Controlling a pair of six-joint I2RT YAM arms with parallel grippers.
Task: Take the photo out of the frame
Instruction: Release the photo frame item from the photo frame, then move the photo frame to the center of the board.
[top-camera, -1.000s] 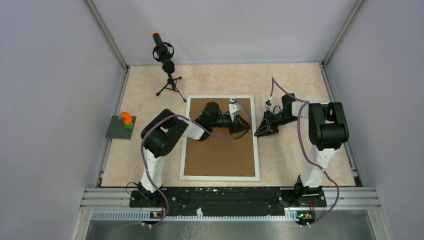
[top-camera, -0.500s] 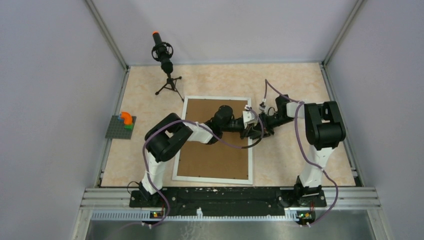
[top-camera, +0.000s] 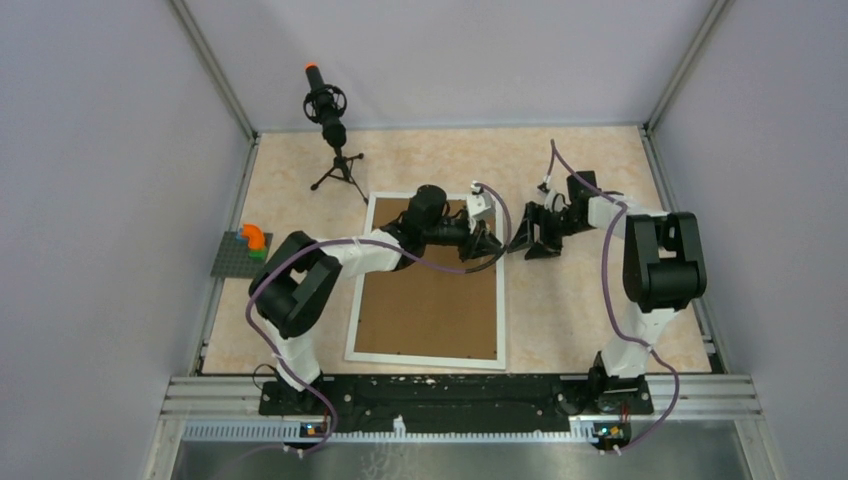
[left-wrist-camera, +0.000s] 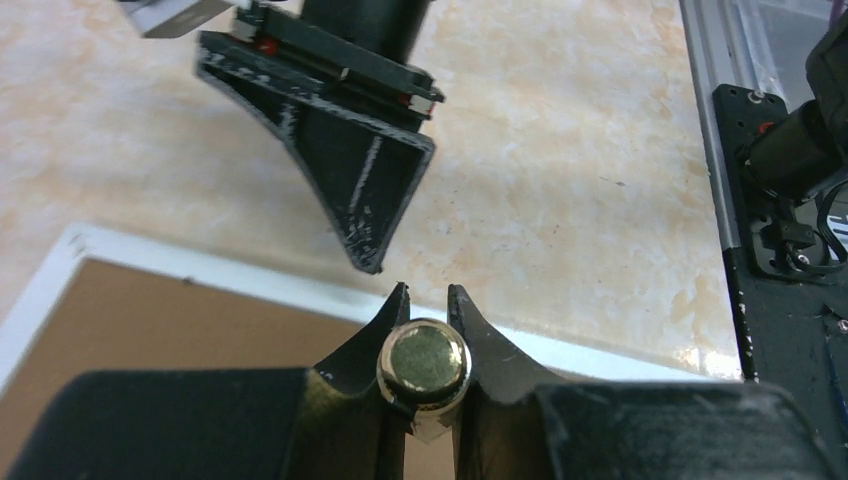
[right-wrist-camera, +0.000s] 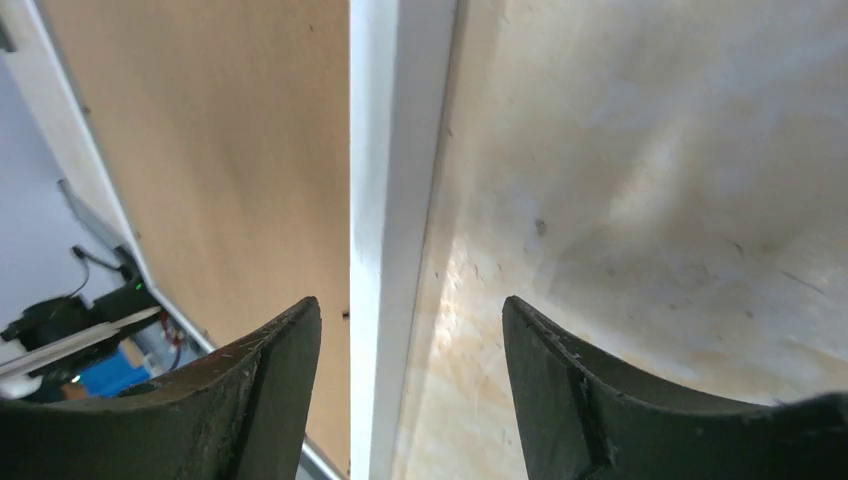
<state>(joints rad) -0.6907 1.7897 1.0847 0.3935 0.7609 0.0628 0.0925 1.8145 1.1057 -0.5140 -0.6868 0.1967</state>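
Top view, frame: the white frame (top-camera: 425, 360) lies flat on the table (top-camera: 590, 165), back up, with its brown backing board (top-camera: 430, 310) showing. The photo is out of sight.
Top view, left gripper: my left gripper (top-camera: 487, 243) is over the frame's far-right part, just inside the right border.
Top view, right gripper: my right gripper (top-camera: 520, 247) is just outside that same border, facing the left one.
Top view, microphone stand (top-camera: 330, 110): just beyond the frame's far-left corner.
Left wrist, grip: my fingers (left-wrist-camera: 398, 310) are pressed close around a round brass-coloured piece (left-wrist-camera: 427, 360), above the frame's white edge. I cannot tell what the piece is.
Right wrist, grip: my fingers (right-wrist-camera: 270, 400) are spread wide and the frame's white border runs between them. I cannot tell whether they touch it.
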